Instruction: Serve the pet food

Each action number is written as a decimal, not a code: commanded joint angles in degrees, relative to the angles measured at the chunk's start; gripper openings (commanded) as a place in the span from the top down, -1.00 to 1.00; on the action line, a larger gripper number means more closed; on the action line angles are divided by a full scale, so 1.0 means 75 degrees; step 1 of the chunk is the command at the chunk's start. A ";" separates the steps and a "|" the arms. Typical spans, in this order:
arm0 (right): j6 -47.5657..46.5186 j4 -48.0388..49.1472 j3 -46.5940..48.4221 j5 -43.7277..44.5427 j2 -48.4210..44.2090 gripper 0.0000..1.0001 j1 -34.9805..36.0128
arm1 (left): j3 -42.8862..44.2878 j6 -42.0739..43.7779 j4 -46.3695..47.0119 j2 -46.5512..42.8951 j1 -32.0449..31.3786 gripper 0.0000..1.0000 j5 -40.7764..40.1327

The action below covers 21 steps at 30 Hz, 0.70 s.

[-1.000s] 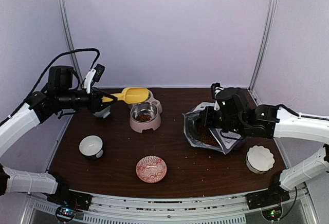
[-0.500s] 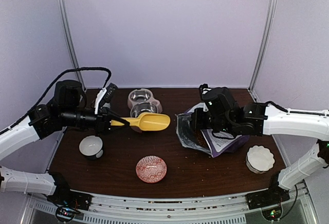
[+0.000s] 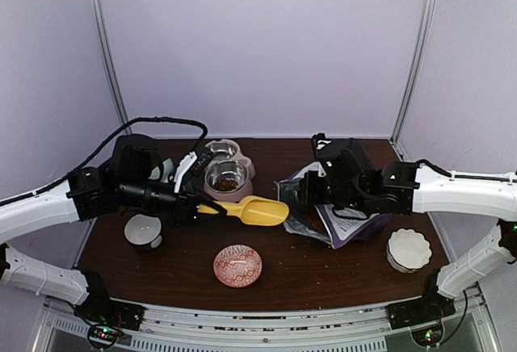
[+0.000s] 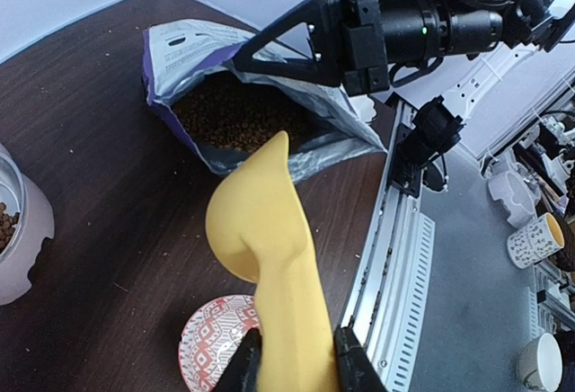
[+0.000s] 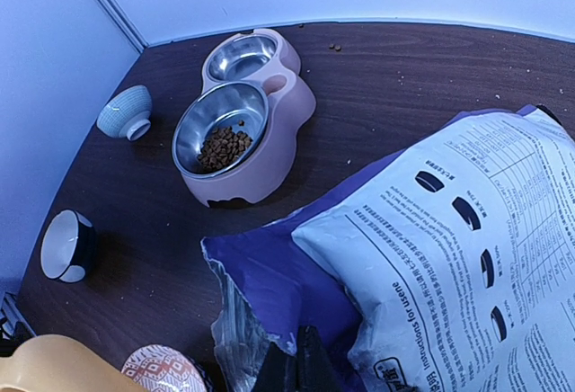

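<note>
The pet food is brown kibble inside the open purple bag, which lies with its white back up. A little more kibble sits in the near steel bowl of the pink double feeder. My left gripper is shut on the handle of a yellow scoop. The scoop's tip points at the bag's mouth, just short of it. My right gripper is shut on the bag's upper edge and holds the mouth open.
A red patterned dish lies near the front, below the scoop. A black-and-white cup stands at the left and a white scalloped bowl at the right. A small blue bowl sits to the left of the feeder. Stray crumbs dot the table.
My left arm has swung the scoop from above the feeder forward and right to the bag's mouth. My right gripper has drawn the bag's mouth a little leftward.
</note>
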 commanded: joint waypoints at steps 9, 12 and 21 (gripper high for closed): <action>-0.0696 0.0756 0.0406 -0.0464 0.0072 1.00 0.0578 | 0.1297 0.0594 0.0287 0.2102 -0.1585 1.00 -0.3154; -0.0594 0.0975 0.0118 -0.0441 0.0015 1.00 0.0604 | 0.1449 0.0590 0.0312 0.2629 -0.1970 1.00 -0.4871; -0.0319 0.1668 -0.0344 -0.0569 -0.0019 1.00 0.0614 | 0.0902 0.0462 0.2408 0.3469 -0.2574 1.00 -0.8154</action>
